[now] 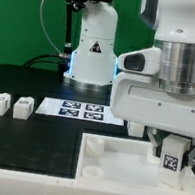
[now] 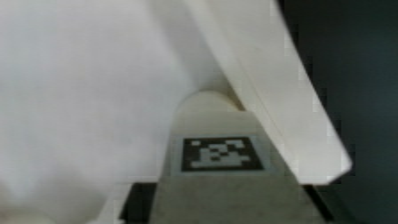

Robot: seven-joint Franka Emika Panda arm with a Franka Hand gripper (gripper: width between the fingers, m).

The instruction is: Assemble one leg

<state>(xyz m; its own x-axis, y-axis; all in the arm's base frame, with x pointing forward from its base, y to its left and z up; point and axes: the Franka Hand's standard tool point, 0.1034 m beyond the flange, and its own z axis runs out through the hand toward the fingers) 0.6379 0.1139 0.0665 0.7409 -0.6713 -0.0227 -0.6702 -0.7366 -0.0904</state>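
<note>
The gripper (image 1: 171,157) is closed around a tagged white leg (image 1: 172,155), holding it upright over the large white panel (image 1: 116,164), near the panel's near right corner in the exterior view. It seems just above the surface; contact is unclear. Two more legs (image 1: 11,105) sit well left of the panel, beside the marker board (image 1: 83,111).

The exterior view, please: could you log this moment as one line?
gripper: shut on leg | leg: tag facing camera, over white panel | spare legs: two on table, exterior view's left | marker board: untouched
</note>
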